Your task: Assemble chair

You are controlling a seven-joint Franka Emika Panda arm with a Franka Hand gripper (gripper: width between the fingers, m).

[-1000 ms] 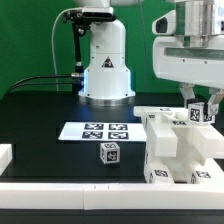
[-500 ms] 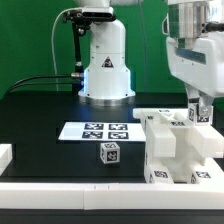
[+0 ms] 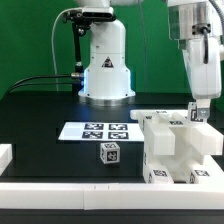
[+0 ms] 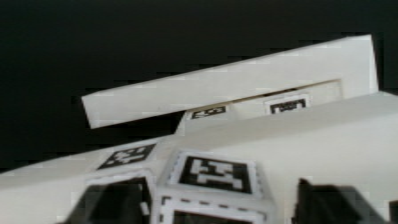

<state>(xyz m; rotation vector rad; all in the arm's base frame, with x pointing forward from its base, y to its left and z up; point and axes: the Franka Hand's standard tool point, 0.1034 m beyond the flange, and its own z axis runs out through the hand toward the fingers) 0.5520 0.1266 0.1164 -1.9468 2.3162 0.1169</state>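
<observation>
Since 1 second ago my wrist is turning; the chair (image 3: pixel 178 150) is not shifting. My gripper (image 3: pixel 197 112) is hanging at the chair's far top corner. In the wrist view my 2 fingers (image 4: pixel 107 205) are standing spread either side of a tagged post (image 4: pixel 214 178) with dark gaps showing, so I am pinching nothing.

The chair is resting on the black table (image 3: pixel 40 115) at the exterior view's right, just beside the marker board (image 3: pixel 95 130).

Progress, judging: most parts are already sitting joined in 1 chunky block. I am seeing 1 loose tagged cube on the table, and I cannot tell what else is remaining.

Material: matte white, hard-looking, square-edged slabs, bars and posts, carrying flat printed black-and-white tags.
</observation>
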